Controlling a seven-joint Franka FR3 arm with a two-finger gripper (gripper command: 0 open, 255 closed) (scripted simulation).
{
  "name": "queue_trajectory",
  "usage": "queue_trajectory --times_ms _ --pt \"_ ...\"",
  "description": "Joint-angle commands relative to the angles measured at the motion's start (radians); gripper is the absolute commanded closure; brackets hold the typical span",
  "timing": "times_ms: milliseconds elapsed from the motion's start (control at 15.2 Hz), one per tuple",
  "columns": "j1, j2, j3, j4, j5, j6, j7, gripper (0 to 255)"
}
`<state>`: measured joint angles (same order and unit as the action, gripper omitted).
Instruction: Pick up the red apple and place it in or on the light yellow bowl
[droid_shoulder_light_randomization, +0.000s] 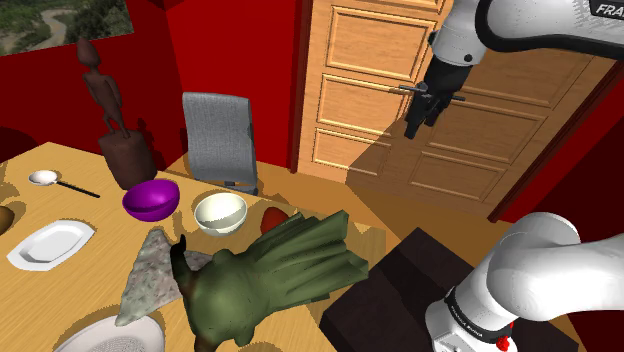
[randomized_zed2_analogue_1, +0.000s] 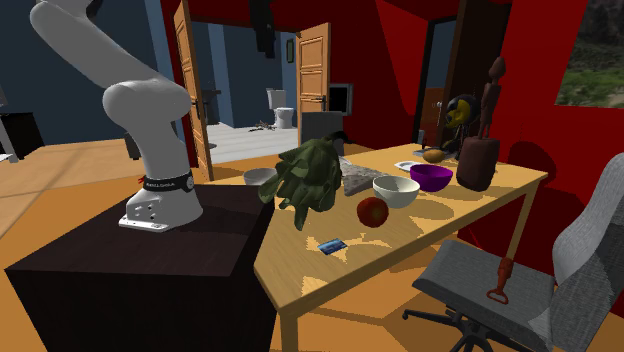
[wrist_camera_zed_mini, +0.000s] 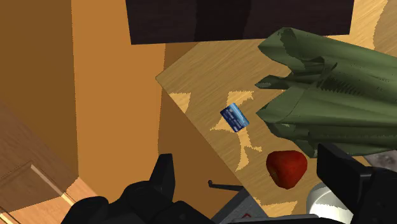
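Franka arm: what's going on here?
Nothing is grasped yet. The gripper hangs open and empty, well above the table, looking down at its edge. The red apple sits untouched on the table next to the pale yellow bowl, close to a green leafy object. The bowl looks empty.

Shoulder view beside stand (droid_shoulder_light_randomization: 385, 285), second exterior opposite, wrist high above table (wrist_camera_zed_mini: 203, 95)
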<state>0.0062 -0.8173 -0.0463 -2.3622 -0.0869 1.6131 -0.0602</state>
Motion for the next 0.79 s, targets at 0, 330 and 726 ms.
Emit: queue_trajectory --times_ms 0,330,726 --pt "0.000 0.000 0.000 0.000 0.000 0.000 0.000 0" --pt "-0.002 0.181 -0.058 0.010 0.080 0.113 0.024 0" --pt "0.011 0.414 -0.127 0.052 0.205 0.229 0.020 0"
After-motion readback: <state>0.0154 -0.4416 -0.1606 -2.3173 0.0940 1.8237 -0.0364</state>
